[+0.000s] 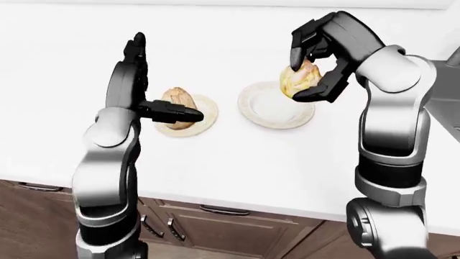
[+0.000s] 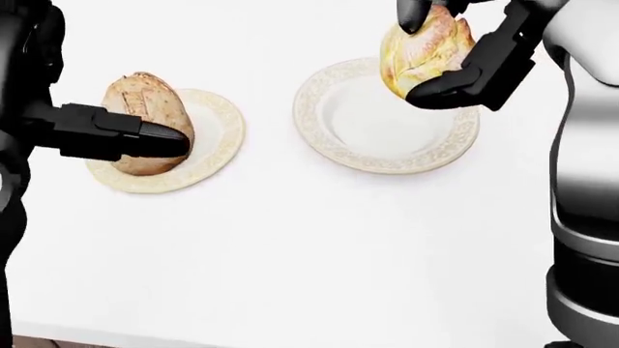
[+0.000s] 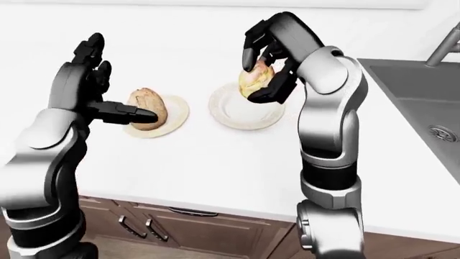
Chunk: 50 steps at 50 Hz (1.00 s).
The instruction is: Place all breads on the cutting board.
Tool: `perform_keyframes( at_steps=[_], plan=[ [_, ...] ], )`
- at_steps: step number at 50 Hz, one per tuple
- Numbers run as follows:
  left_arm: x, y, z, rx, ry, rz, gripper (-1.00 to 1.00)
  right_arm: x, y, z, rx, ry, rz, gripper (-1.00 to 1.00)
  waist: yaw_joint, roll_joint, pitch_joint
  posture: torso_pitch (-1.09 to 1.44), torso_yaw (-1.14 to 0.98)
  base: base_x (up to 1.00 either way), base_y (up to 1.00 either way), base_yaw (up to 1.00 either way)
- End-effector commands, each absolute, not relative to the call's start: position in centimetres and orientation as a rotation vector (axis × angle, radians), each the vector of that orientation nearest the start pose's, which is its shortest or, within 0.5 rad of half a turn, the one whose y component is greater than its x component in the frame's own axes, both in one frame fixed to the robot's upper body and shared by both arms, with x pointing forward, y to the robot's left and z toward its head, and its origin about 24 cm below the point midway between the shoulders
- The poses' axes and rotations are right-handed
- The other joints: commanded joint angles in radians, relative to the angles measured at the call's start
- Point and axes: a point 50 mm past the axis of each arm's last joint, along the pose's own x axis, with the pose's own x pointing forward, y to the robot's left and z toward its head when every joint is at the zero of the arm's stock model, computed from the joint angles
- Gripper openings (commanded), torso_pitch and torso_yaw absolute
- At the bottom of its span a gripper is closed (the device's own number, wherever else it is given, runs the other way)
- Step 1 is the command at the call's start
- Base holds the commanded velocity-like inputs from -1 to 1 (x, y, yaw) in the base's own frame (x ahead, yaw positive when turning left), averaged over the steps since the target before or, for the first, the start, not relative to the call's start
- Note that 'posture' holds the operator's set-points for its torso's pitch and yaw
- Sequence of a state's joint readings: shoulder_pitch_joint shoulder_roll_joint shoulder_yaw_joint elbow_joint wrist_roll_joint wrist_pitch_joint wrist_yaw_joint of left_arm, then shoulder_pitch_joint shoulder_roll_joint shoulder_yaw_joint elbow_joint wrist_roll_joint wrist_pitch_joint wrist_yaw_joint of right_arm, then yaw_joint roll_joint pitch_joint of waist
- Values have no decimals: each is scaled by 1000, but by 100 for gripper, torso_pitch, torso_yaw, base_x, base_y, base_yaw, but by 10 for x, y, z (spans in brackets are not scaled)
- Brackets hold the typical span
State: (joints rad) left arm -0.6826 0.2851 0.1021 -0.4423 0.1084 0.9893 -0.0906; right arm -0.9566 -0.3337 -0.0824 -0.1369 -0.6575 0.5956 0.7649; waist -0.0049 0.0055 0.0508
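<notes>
My right hand (image 2: 440, 47) is shut on a small pale bread roll (image 2: 421, 46) and holds it in the air above its bare patterned plate (image 2: 387, 123). A bigger brown loaf (image 2: 143, 109) lies on a second plate (image 2: 215, 145) to the left. My left hand (image 2: 107, 130) is open, fingers raised, its thumb (image 2: 145, 138) stretched across the near side of that loaf; whether it touches is unclear. No cutting board shows in any view.
Both plates rest on a white counter (image 1: 237, 156). A grey sink (image 3: 417, 91) with a faucet (image 3: 444, 46) lies at the right in the right-eye view. Brown cabinet drawers (image 1: 208, 226) run below the counter's near edge.
</notes>
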Motion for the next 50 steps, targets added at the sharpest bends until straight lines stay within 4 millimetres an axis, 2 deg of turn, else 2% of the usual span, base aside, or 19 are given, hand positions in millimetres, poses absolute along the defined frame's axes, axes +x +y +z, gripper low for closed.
perform_keyframes(
  at_steps=[1, 12, 18, 28, 36, 50],
  plan=[
    [299, 173, 269, 344, -238, 102, 100, 320, -159, 325, -849, -314, 156, -100, 1, 0, -31, 0, 0, 0, 0, 0],
    [319, 166, 271, 427, -152, 99, 100, 321, -156, 318, -884, -295, 172, -100, 0, -5, -31, 0, 0, 0, 0, 0],
    [333, 163, 262, 434, -102, 79, 100, 324, -157, 314, -885, -287, 173, -100, 1, -8, -34, 0, 0, 0, 0, 0],
    [347, 171, 250, 441, -33, 109, 100, 326, -156, 312, -882, -284, 173, -100, 0, -9, -36, 0, 0, 0, 0, 0],
    [349, 171, 236, 460, 13, 83, 100, 330, -160, 308, -866, -272, 169, -100, 0, -9, -39, 0, 0, 0, 0, 0],
    [355, 174, 225, 491, 72, 79, 100, 333, -160, 308, -871, -268, 163, -100, 1, -9, -40, 0, 0, 0, 0, 0]
  ],
)
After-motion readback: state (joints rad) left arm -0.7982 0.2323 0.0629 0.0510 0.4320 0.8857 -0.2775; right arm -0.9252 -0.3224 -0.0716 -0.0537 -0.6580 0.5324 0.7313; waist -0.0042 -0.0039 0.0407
